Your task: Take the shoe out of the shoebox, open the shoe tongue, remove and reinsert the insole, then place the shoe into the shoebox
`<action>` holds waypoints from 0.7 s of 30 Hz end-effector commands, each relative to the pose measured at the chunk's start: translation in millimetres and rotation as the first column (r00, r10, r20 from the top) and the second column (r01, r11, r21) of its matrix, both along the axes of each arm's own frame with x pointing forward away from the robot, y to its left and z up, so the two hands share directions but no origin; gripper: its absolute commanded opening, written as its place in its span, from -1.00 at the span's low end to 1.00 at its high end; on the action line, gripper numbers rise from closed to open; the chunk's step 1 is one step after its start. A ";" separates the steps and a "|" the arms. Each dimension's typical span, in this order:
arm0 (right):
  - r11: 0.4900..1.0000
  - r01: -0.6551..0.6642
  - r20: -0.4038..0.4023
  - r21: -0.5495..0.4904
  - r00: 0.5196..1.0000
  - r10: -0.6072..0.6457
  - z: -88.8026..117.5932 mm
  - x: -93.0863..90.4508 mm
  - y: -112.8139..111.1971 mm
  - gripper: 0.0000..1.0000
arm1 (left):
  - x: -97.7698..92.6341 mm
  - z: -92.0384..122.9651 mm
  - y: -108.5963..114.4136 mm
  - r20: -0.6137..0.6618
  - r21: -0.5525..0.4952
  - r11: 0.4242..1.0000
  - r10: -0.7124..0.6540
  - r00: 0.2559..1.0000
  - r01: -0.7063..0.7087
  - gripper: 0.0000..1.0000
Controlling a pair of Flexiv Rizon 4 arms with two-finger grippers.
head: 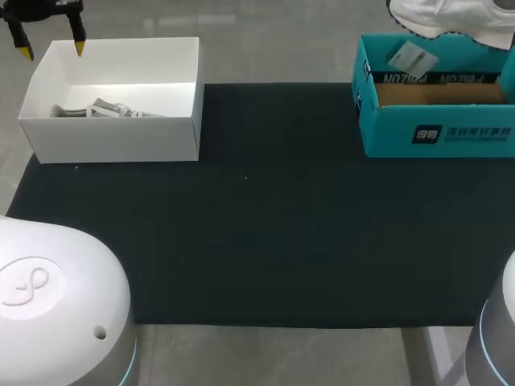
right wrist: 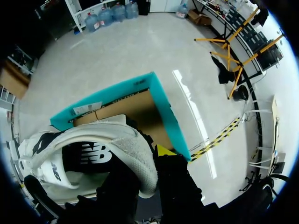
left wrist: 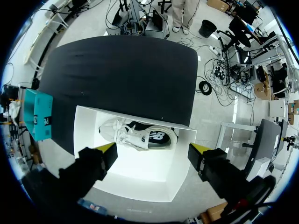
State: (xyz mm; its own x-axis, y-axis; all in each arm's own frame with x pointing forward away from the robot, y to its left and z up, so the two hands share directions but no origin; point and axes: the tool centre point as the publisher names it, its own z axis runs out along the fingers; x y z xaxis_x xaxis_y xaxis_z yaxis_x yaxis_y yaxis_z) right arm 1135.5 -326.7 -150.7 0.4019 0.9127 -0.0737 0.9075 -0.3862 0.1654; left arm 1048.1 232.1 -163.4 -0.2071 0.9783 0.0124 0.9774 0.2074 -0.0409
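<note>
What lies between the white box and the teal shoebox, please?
Only bare black mat separates the white box from the teal shoebox; the head view shows it.

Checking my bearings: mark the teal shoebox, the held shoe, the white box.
teal shoebox (head: 394,133), head view, front wall.
held shoe (right wrist: 88,158), right wrist view, side panel.
white box (head: 113,138), head view, front wall.
</note>
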 end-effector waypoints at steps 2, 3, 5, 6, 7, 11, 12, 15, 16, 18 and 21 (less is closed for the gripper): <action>1.000 -0.002 0.034 -0.009 0.999 0.002 0.0 -4.9 0.8 -1.00 | 0.2 0.3 0.4 -0.001 0.001 1.000 -0.001 1.000 0.001 1.00; 1.000 -0.002 0.034 -0.009 0.999 0.002 0.0 -4.9 0.8 -1.00 | 0.2 0.3 0.4 -0.001 0.001 1.000 -0.001 1.000 0.001 1.00; 1.000 -0.002 0.034 -0.009 0.999 0.002 0.0 -4.9 0.8 -1.00 | 0.2 0.3 0.4 -0.001 0.001 1.000 -0.001 1.000 0.001 1.00; 1.000 -0.002 0.034 -0.009 0.999 0.002 0.0 -4.9 0.8 -1.00 | 0.2 0.3 0.4 -0.001 0.001 1.000 -0.001 1.000 0.001 1.00; 1.000 -0.002 0.034 -0.009 0.999 0.002 0.0 -4.9 0.8 -1.00 | 0.2 0.3 0.4 -0.001 0.001 1.000 -0.001 1.000 0.001 1.00; 1.000 -0.002 0.034 -0.009 0.999 0.002 0.0 -4.9 0.8 -1.00 | 0.2 0.3 0.4 -0.001 0.001 1.000 -0.001 1.000 0.001 1.00; 1.000 -0.012 0.044 -0.006 0.999 0.013 0.3 -5.3 4.1 -1.00 | 0.2 0.3 0.4 -0.001 0.001 1.000 -0.001 1.000 0.001 1.00; 0.999 -0.035 0.048 -0.014 0.998 0.036 1.6 -14.3 17.0 -1.00 | 0.2 0.3 0.4 -0.001 0.001 1.000 -0.001 1.000 0.001 1.00; 0.999 -0.038 0.043 -0.020 0.998 0.039 1.2 -16.9 20.9 -1.00 | 0.2 0.3 0.4 -0.001 0.001 1.000 -0.001 1.000 0.001 1.00; 1.000 -0.014 0.000 -0.026 1.000 0.014 -0.7 -21.2 27.7 -1.00 | 0.2 0.3 0.4 -0.001 0.001 1.000 -0.001 1.000 0.001 1.00; 1.000 0.011 -0.033 -0.015 0.999 -0.012 -2.7 -30.2 38.8 -1.00 | 0.2 0.3 0.4 -0.001 0.001 1.000 -0.001 1.000 0.001 1.00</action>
State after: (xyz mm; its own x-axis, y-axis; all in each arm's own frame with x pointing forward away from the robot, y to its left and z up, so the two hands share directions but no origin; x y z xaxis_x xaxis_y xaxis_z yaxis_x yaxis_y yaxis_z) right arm 1110.1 -296.1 -157.2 0.3939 0.9151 -0.0857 0.9143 -0.3806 0.1386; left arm 1048.1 232.0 -163.4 -0.2068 0.9783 0.0125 0.9775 0.2071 -0.0409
